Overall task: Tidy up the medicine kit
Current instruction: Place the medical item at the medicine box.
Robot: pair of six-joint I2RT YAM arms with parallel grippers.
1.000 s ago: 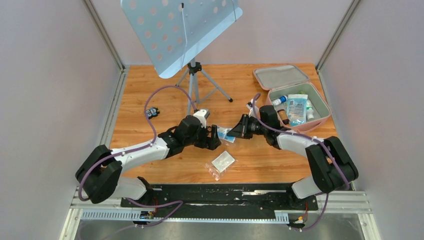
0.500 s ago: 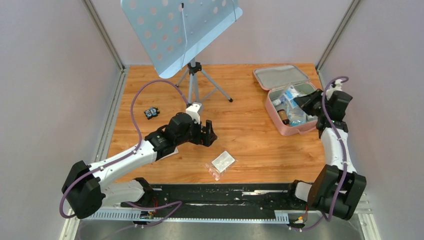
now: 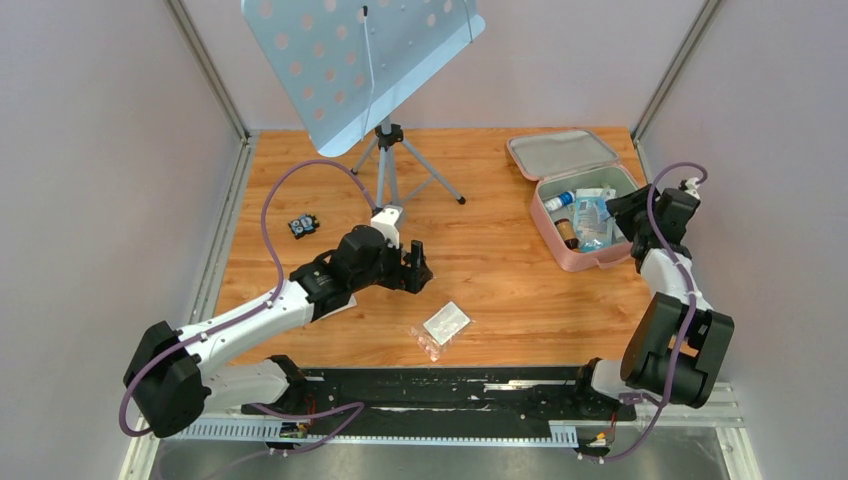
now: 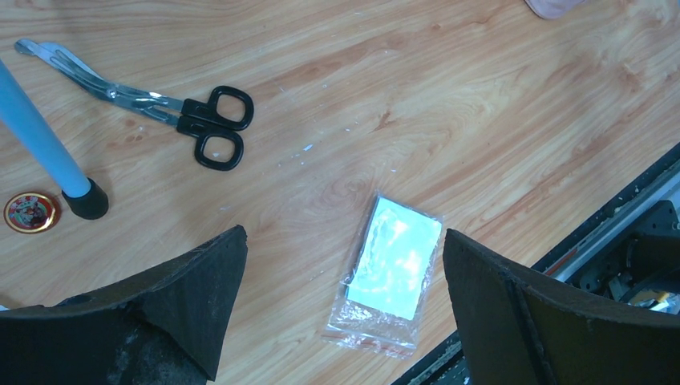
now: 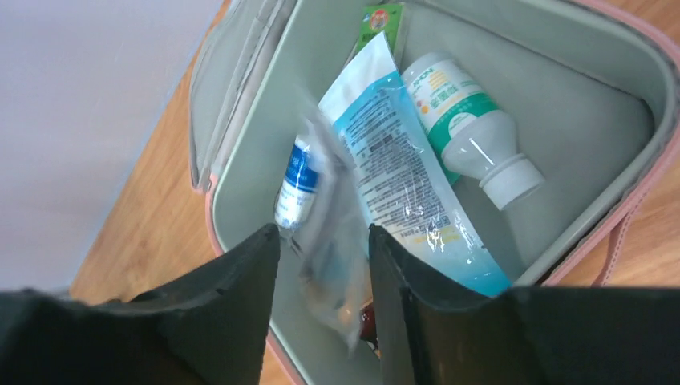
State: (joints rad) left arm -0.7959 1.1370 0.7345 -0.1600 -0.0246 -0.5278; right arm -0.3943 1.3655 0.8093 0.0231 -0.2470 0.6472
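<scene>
The medicine kit (image 3: 562, 152) lies open at the table's back right, pink outside and grey inside (image 5: 577, 88). In it are a blue-white packet (image 5: 401, 176), a white bottle with a green label (image 5: 461, 120) and a small blue-labelled bottle (image 5: 295, 180). My right gripper (image 3: 618, 208) hangs over the case with its jaws a little apart (image 5: 321, 241). A blurred clear packet (image 5: 337, 241) sits loose in the gap between them. My left gripper (image 3: 418, 266) stands wide open above the table (image 4: 343, 237), just up-left of a clear zip bag with a white pad (image 4: 393, 273).
Black-handled scissors (image 4: 184, 120) lie on the wood beside a tripod foot (image 4: 84, 200) and a small round tin (image 4: 30, 212). A music stand (image 3: 360, 60) on its tripod (image 3: 395, 170) rises at the back. A small black object (image 3: 303, 225) lies at the left.
My right arm swung from mid-table to the kit carrying a clear packet, and its jaws have now parted. My left arm rose slightly and stayed fully open.
</scene>
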